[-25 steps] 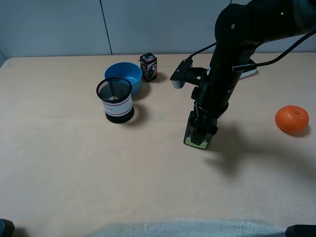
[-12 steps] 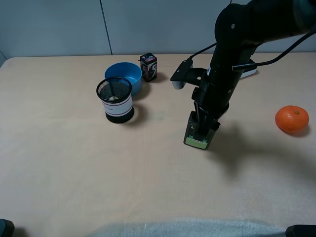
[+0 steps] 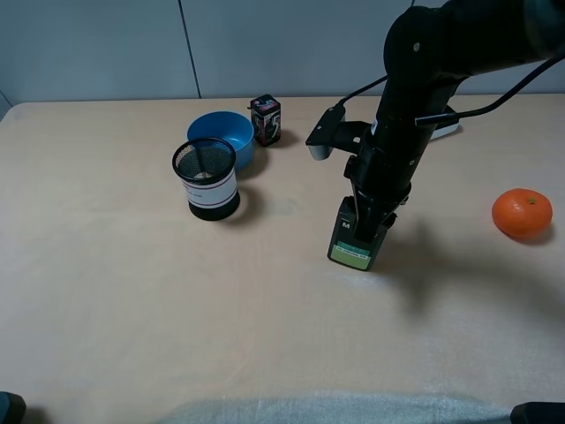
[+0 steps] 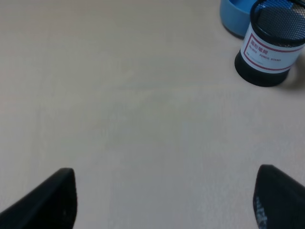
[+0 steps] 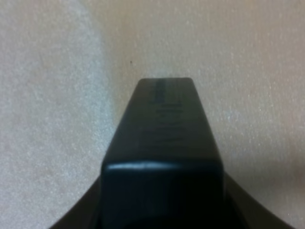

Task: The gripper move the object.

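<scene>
The dark green-black flat box (image 3: pixel 354 240), with a white "M" and a light green label, stands slightly tilted on the tan table right of centre. My right gripper (image 3: pixel 372 212) comes down from above and is shut on the sides of its black body. In the right wrist view the box's black body fills the middle, with table beneath. My left gripper (image 4: pixel 162 200) is open and empty; only its two black fingertips (image 4: pixel 52 198) show, far apart over bare table.
A black mesh pen cup (image 3: pixel 206 179) and a blue bowl (image 3: pixel 225 132) stand at the left, with a small dark printed box (image 3: pixel 265 119) behind them. An orange (image 3: pixel 522 213) lies at the far right. The cup (image 4: pixel 271 45) also shows in the left wrist view.
My right gripper has closed on the box, and more of the box's body and its "M" lettering now show below the fingers. Nothing else has moved.
</scene>
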`<state>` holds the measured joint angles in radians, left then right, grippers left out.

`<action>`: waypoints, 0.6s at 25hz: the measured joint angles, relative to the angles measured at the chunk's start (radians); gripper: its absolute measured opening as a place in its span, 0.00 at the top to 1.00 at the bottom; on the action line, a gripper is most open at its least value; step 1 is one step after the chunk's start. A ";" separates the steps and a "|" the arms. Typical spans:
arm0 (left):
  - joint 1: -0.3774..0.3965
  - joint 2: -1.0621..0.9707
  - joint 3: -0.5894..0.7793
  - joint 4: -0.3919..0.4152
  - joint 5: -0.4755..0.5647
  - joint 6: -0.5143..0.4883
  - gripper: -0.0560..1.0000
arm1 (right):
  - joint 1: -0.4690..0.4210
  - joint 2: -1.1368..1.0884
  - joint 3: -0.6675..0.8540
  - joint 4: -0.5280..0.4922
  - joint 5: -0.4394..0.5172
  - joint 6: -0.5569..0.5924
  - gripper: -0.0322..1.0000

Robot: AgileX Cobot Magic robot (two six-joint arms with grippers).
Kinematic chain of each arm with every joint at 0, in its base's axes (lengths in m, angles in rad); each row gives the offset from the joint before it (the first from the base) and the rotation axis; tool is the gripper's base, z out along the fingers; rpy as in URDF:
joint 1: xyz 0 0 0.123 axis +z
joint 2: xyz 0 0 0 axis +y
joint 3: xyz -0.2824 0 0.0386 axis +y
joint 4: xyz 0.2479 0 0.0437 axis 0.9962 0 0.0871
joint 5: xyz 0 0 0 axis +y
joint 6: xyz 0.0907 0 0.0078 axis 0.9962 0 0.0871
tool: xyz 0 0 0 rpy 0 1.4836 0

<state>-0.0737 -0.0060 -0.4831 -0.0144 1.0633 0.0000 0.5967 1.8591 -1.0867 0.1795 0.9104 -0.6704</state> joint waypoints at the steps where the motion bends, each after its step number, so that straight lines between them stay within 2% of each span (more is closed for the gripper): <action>1: 0.000 0.000 0.000 0.000 0.000 0.000 0.24 | 0.000 0.000 0.000 0.000 0.000 0.000 0.68; 11: 0.000 0.000 0.000 0.000 0.000 0.000 0.24 | -0.005 0.000 -0.002 0.003 0.001 0.000 0.68; 15: 0.000 0.000 0.000 0.000 0.000 0.000 0.24 | -0.030 0.010 -0.042 0.002 0.037 0.003 0.68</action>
<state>-0.0737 -0.0060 -0.4831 -0.0144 1.0633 0.0000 0.5671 1.8695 -1.1288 0.1818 0.9476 -0.6671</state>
